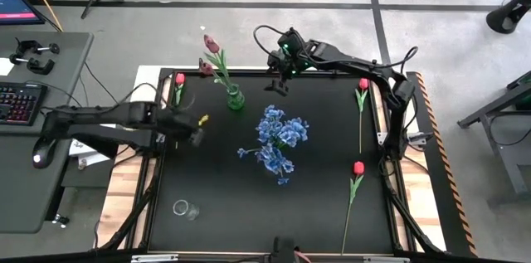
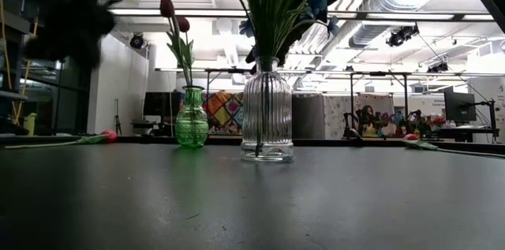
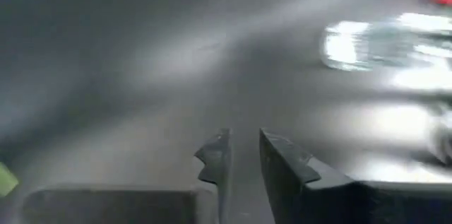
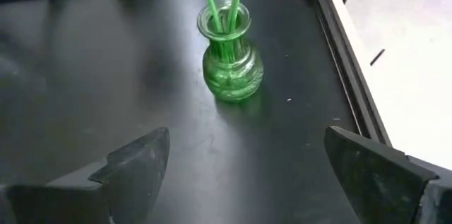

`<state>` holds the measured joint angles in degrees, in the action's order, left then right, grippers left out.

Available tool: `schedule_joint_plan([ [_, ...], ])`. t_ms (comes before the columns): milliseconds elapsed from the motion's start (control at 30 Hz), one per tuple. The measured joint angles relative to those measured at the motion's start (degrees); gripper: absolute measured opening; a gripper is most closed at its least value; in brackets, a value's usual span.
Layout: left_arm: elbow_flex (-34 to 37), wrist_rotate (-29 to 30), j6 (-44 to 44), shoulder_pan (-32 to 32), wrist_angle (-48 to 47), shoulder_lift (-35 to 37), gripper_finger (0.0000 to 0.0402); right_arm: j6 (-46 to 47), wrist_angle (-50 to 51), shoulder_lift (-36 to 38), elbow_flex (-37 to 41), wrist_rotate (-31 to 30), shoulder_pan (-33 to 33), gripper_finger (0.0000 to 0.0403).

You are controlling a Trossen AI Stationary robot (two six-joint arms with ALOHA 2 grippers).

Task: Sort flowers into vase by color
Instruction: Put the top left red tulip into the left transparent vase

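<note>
A green glass vase (image 1: 235, 97) (image 4: 230, 61) at the far middle holds two dark maroon tulips (image 1: 212, 45). A clear ribbed vase (image 2: 266, 112) at the table's centre holds blue flowers (image 1: 278, 138). Three red tulips lie flat on the table: one far left (image 1: 179, 80), one far right (image 1: 362, 87), one near right (image 1: 358, 169). My right gripper (image 1: 278, 85) (image 4: 247, 160) hangs open just right of the green vase, with nothing between its fingers. My left gripper (image 1: 197, 126) (image 3: 244, 160) is over the table's left part, nearly closed with only a narrow gap, and holds nothing.
A small clear glass vessel (image 1: 186, 209) stands near the table's front left. The black tabletop (image 1: 249, 205) has raised frame rails along its sides. A desk with a keyboard (image 1: 18, 101) stands beyond the left edge.
</note>
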<state>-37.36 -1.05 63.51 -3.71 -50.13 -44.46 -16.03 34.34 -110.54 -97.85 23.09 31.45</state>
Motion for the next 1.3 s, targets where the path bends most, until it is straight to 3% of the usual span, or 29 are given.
schedule_joint_plan([
  [167,6.53,6.7,8.63,-0.8,-0.11,-2.45,0.0026,-0.75,0.42,0.0,0.01,0.5,0.05,0.0366],
  [267,6.62,9.98,6.85,-5.0,-1.65,-6.01,0.0009,-0.96,0.27,0.0,0.01,0.5,0.05,0.0366],
  [367,6.3,12.69,-0.42,-11.33,-0.62,-8.73,0.0007,-0.85,-0.09,0.0,0.01,0.5,0.05,0.0366],
  [500,6.04,12.85,-10.96,-21.38,1.41,-11.98,0.004,-0.63,-0.51,0.0,0.01,0.5,0.03,0.0366],
  [733,1.19,13.81,-28.56,-34.41,3.92,-15.59,0.015,0.87,-0.49,-0.02,0.01,0.48,0.03,0.0366],
  [933,-0.18,16.25,-33.14,-43.28,4.78,-21.1,0.0223,2.1,-0.49,-0.04,0.01,0.46,0.03,0.0366],
  [1300,-0.07,19.47,-35.26,-48.88,9.76,-35.0,0.0221,4.09,-0.69,-0.04,0.01,-0.45,0.03,0.0366],
])
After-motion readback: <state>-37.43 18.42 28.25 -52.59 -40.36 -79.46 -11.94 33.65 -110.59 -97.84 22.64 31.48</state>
